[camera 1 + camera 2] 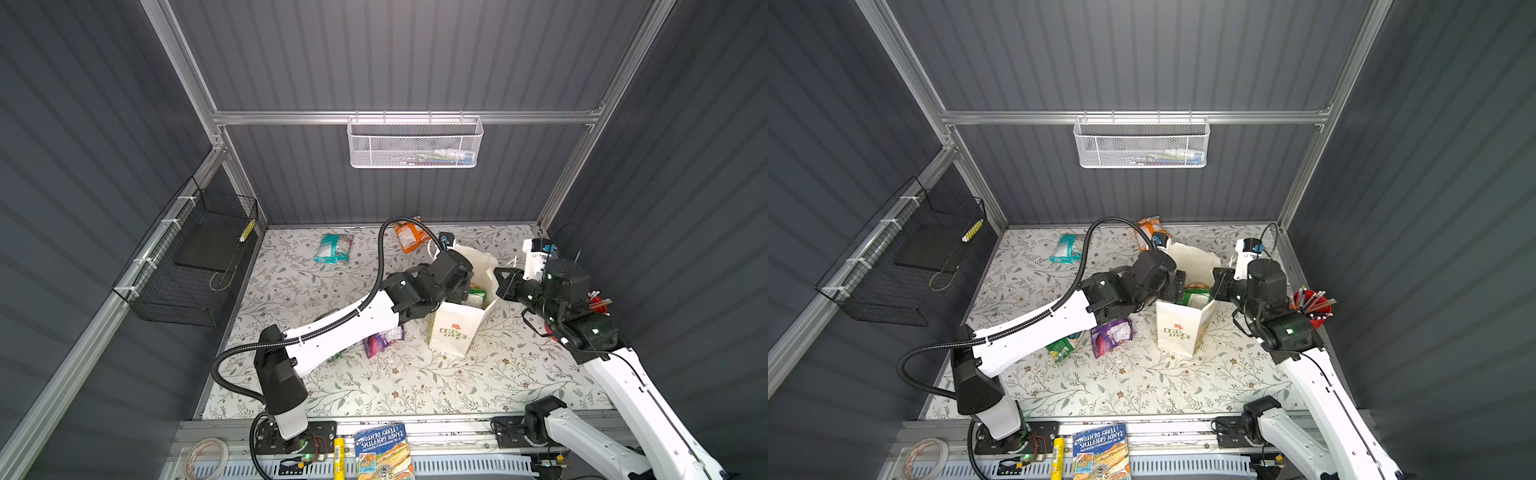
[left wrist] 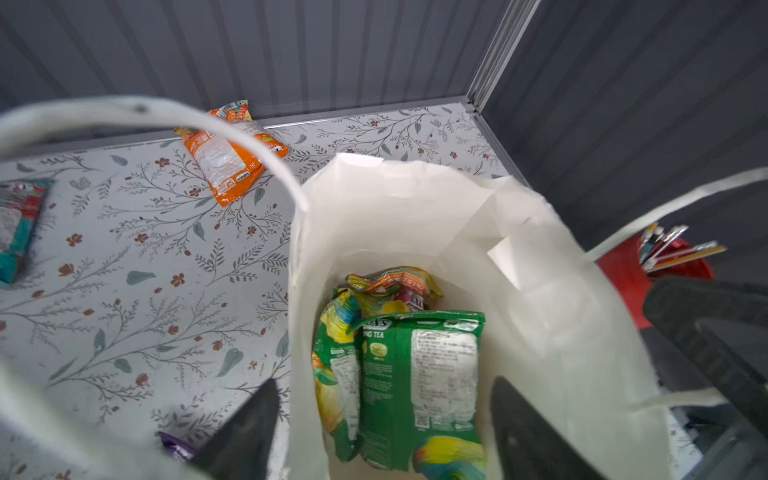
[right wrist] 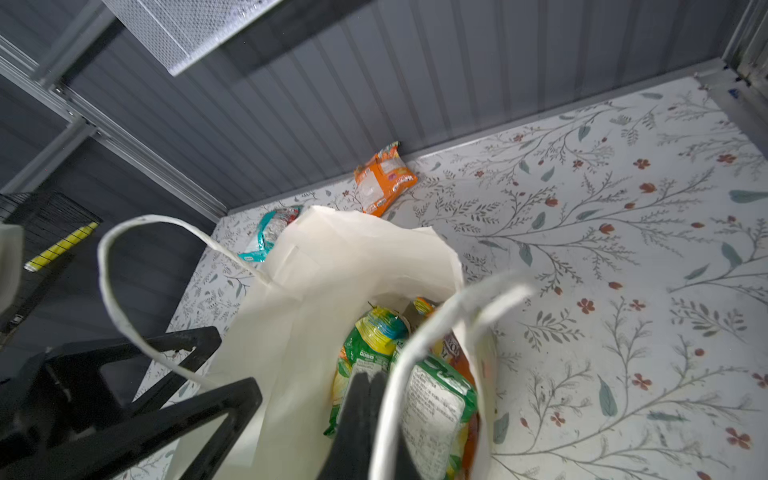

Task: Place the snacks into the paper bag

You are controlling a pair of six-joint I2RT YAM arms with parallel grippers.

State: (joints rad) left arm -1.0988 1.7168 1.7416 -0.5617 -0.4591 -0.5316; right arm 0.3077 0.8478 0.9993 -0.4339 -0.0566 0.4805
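Note:
The white paper bag [image 1: 451, 332] stands upright at the right of the table, mouth open. Inside lie several snacks, a green packet [image 2: 419, 386] on top. My left gripper [image 2: 384, 379] hangs over the mouth, open, one finger inside the bag and one outside its wall, holding nothing. My right gripper [image 3: 368, 376] is shut above the bag's right rim; a white cord handle [image 3: 399, 374] loops across its fingers, and I cannot tell whether it is pinched. On the table lie a teal-white packet [image 1: 333, 248], an orange packet [image 1: 410, 235], a purple packet [image 1: 1112, 336] and a green packet [image 1: 1063, 348] partly under my left arm.
A red cup of pens [image 1: 1312, 307] stands right of the bag, close to my right arm. A blue-covered book [image 1: 384, 451] and a tape roll [image 1: 206, 457] lie on the front rail. A black wire basket [image 1: 195, 257] hangs on the left wall, a white mesh basket [image 1: 415, 143] on the back wall.

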